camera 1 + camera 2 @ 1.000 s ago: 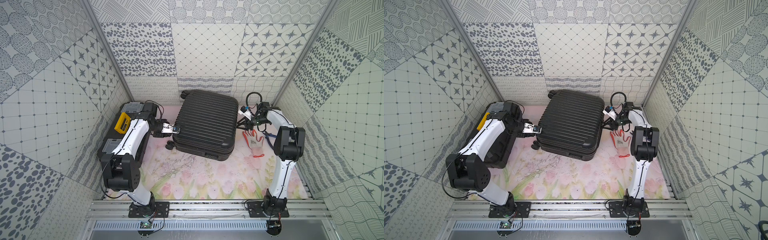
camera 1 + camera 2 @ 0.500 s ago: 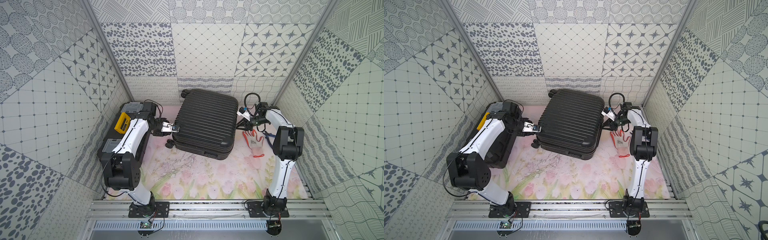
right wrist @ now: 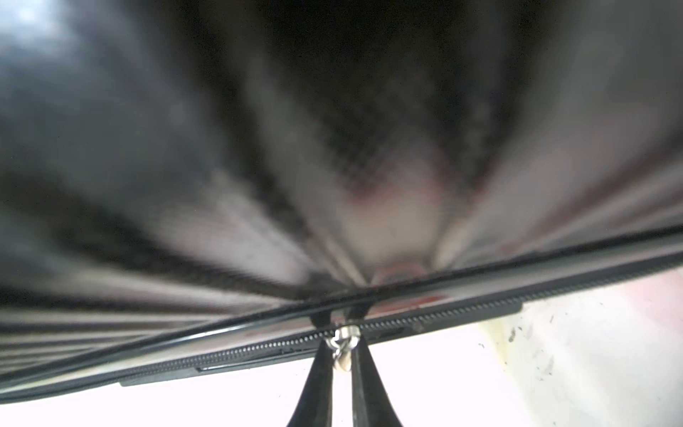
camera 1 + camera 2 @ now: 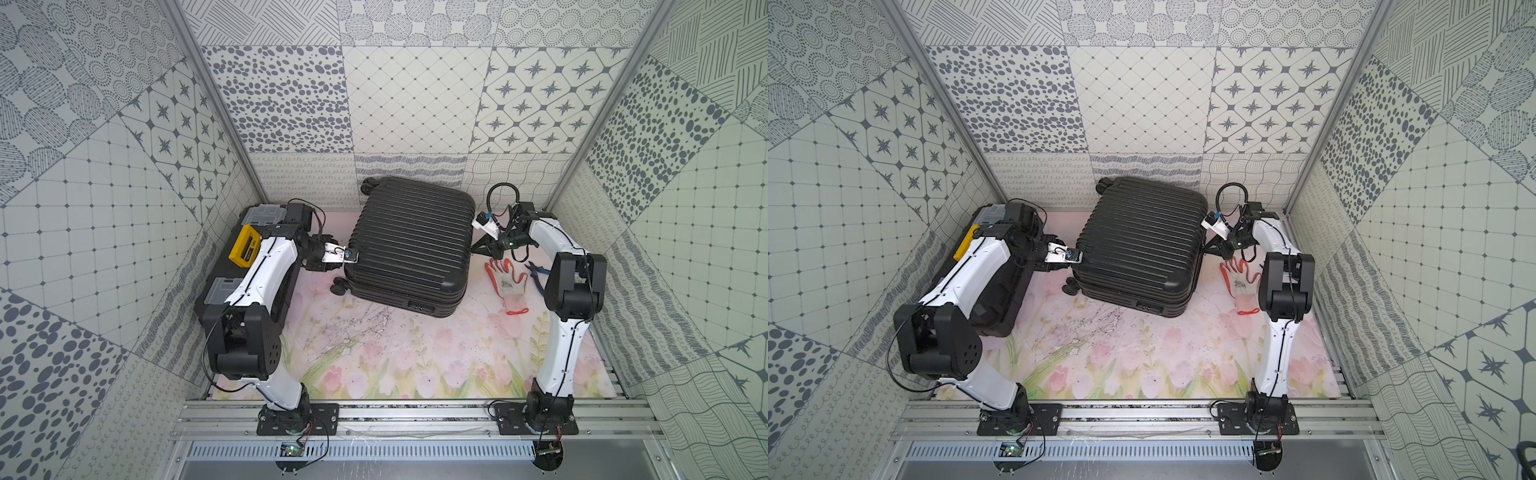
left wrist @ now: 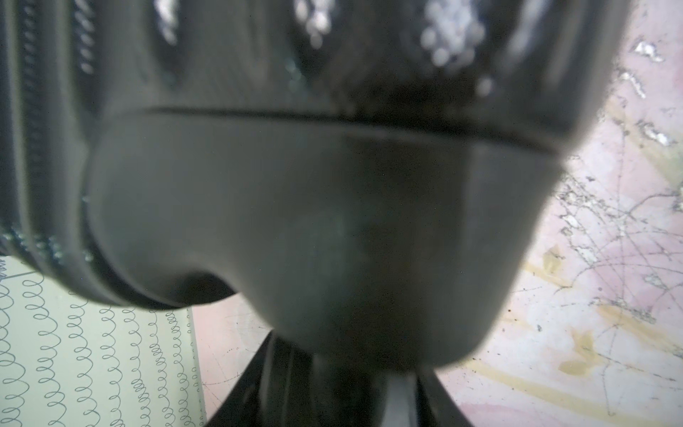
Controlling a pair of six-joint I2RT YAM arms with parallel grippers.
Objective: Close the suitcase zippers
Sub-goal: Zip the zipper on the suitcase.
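Suitcase point(image 4: 409, 245) wheels point(image 4: 338, 286) point at left end effector point(image 4: 332, 266), grip unclear; right end effector point(image 3: 342, 347) pinches zipper pull point(image 3: 343, 360).

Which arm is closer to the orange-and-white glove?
Right. The right gripper pinches a zipper pull on the suitcase side beside the glove; the left gripper is across the suitcase, by the toolbox.

Arm shells: white, on left arm point(image 4: 266, 270) and right arm point(image 4: 559, 245)
Joints point(image 4: 245, 345): bulky black housings
Cable point(image 4: 502, 185): thin black loop behind the right gripper point(image 4: 478, 248)
Fingers point(image 3: 318, 384): black, tapering (matte)
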